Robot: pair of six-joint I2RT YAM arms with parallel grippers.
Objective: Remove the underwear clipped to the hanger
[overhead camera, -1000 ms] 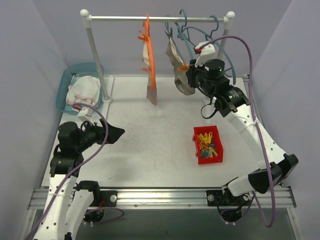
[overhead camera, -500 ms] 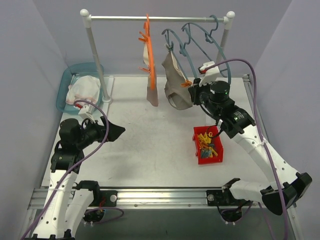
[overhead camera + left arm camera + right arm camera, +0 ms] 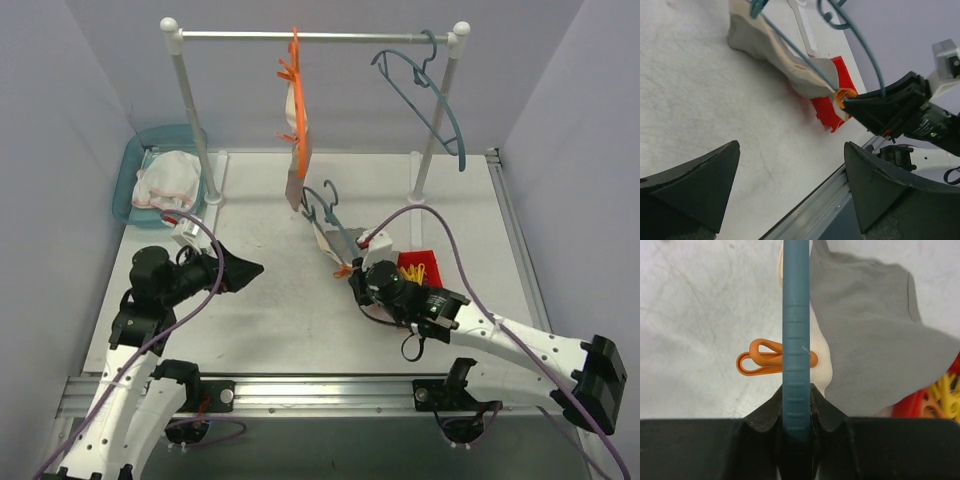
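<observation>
Right fingers (image 3: 765,412) were clamped on the bar of a blue hanger (image 3: 796,315), held low over the tabletop (image 3: 260,330) at frame centre. Left fingers (image 3: 695,185) were apart, holding nothing, at lower left and aimed at it.

Taupe underwear (image 3: 865,340) hung off that hanger, pinned by an orange clip (image 3: 757,360) just above the right fingers. Its far end hung above the tabletop. A second piece (image 3: 296,180) hung from the orange hanger (image 3: 298,90) on the rail (image 3: 320,37).

Risks, as I read it:
- Clip sat tight against the right fingers, so there was little room for the left to get in without bumping them.
- Tugging the cloth with the clip shut could twist the thin bar in the grip or pull it free.
- Cloth hung near the red bin (image 3: 826,107), so a drag could shift it and spill it.

Containers:
- Red bin held loose yellow clips (image 3: 940,395), others hidden by the arm.
- Blue basin (image 3: 128,165), upper left, held a white-and-pink bundle of cloth (image 3: 165,180).
</observation>
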